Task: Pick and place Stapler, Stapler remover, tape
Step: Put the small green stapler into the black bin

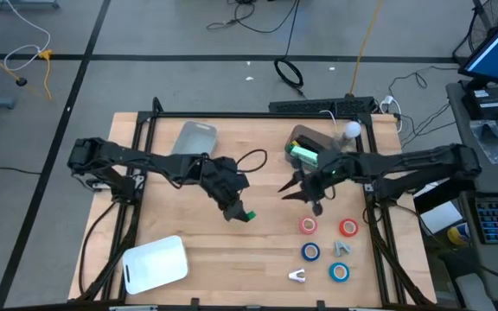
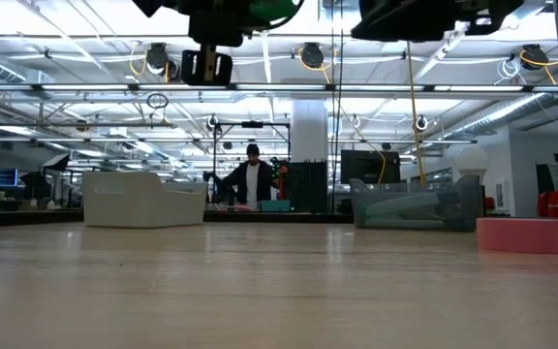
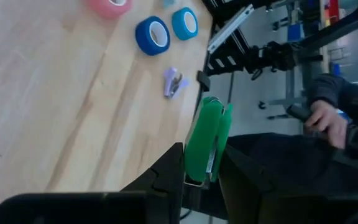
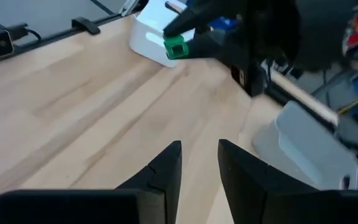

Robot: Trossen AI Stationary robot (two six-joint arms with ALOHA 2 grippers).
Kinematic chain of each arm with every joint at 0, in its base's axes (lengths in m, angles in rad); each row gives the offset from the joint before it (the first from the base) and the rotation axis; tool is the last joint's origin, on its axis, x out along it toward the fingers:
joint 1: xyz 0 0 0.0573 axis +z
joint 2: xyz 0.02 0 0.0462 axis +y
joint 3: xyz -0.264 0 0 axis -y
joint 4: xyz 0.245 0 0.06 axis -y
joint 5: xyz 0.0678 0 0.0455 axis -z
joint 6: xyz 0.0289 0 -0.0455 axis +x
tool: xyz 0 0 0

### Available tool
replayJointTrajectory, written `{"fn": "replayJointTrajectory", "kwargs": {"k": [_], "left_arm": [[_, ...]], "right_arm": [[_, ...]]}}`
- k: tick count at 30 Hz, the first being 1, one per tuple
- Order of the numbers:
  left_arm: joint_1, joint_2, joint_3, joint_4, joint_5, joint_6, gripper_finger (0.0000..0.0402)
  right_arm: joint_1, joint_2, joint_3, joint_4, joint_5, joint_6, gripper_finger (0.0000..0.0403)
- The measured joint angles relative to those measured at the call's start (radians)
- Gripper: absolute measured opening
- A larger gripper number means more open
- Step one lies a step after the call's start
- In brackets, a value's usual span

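left end effector [image 3: 201,180] grips the green stapler [image 3: 207,140] by one end above the counter [image 1: 258,250], near the white bin [image 1: 154,263]; it could pivot loose. right end effector [image 4: 199,163] empty, slightly parted.

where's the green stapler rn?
The green stapler is clamped in the left gripper, lifted above mid-table in the high view, left of the tape rolls and right of the white bin.

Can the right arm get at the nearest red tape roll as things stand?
Probably yes. The right end effector hangs empty above the table, jaws slightly apart, with the red tape roll close beside it and nothing between. The left end effector, holding the green stapler, is off to the side.
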Motion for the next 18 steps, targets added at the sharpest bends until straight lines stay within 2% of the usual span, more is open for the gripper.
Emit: {"fn": "replayJointTrajectory", "kwargs": {"k": [10, 18], "left_arm": [[0.033, 0.000, 0.000, 0.006, 0.035, -0.028, 0.0092], [0.054, 0.000, 0.000, 0.010, 0.056, -0.044, 0.0092]], "right_arm": [[0.073, 0.123, 0.000, 0.234, 0.019, -0.009, 0.0105], [0.094, 0.188, 0.021, 0.309, 0.019, 0.019, 0.0163]]}}
